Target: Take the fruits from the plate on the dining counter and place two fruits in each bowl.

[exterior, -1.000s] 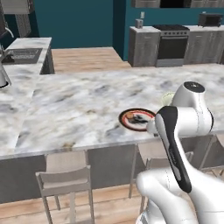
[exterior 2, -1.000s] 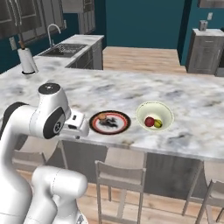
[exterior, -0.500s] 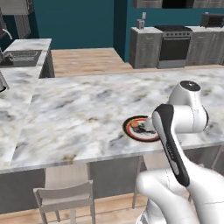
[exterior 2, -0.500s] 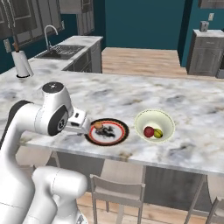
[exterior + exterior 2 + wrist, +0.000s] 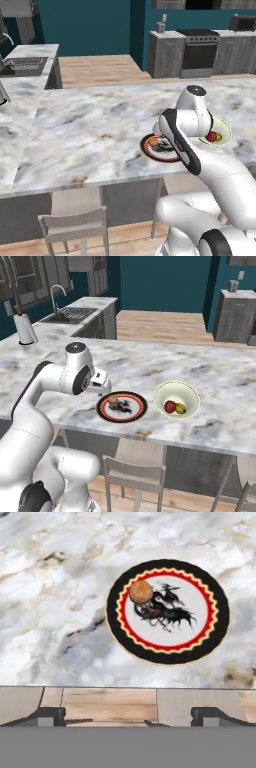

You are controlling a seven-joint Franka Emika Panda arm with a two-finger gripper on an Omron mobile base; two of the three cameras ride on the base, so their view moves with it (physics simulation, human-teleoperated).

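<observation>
- We see one tan fruit [image 5: 141,591] on the plate [image 5: 168,653], lying at the inner edge of the red ring, beside the dark marks.
- The plate sits near the counter's [image 5: 225,386] front edge.
- Just beside it stands the cream bowl [image 5: 176,399], holding a red fruit [image 5: 170,406] and a yellow-green fruit [image 5: 180,408], touching each other.
- Our gripper [image 5: 128,717] hangs above the counter edge near the plate, fingers [image 5: 50,714] wide apart and holding nothing.
- A chair [image 5: 131,474] stands below the counter.
</observation>
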